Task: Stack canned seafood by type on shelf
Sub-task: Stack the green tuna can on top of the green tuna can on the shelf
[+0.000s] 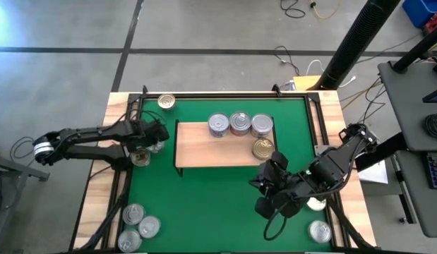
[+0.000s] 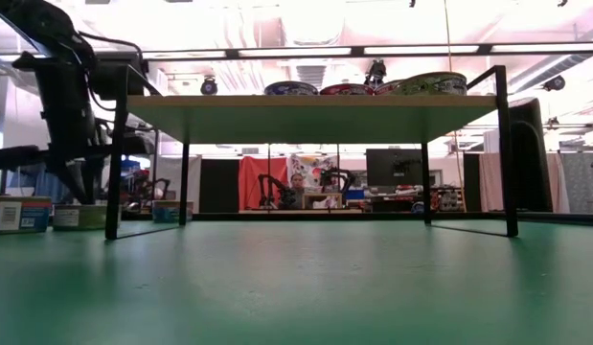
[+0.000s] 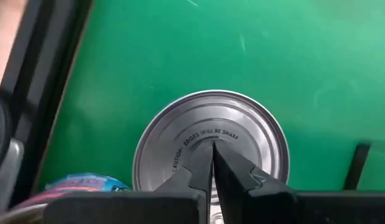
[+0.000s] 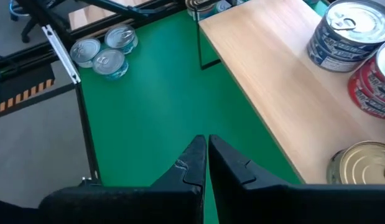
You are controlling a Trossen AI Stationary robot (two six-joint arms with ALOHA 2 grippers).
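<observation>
Left gripper [image 3: 212, 163] closed, tips over silver tin [image 3: 211, 146]; right gripper [image 4: 206, 158] closed, empty.

Shelf [image 1: 204, 152]: pale, matt wood board with visible grain on thin black metal legs. Silver tin [image 3: 209, 146]: bright, smooth metal lid, ringed and stamped with lettering. Gold tin [image 4: 361, 163]: brassy, glossy metal lid. Blue-labelled tin [image 4: 337, 32]: printed paper wrap. Mat [image 1: 204, 204]: matt green surface, faintly scuffed. Table edge [image 1: 98, 190]: light wood.
</observation>
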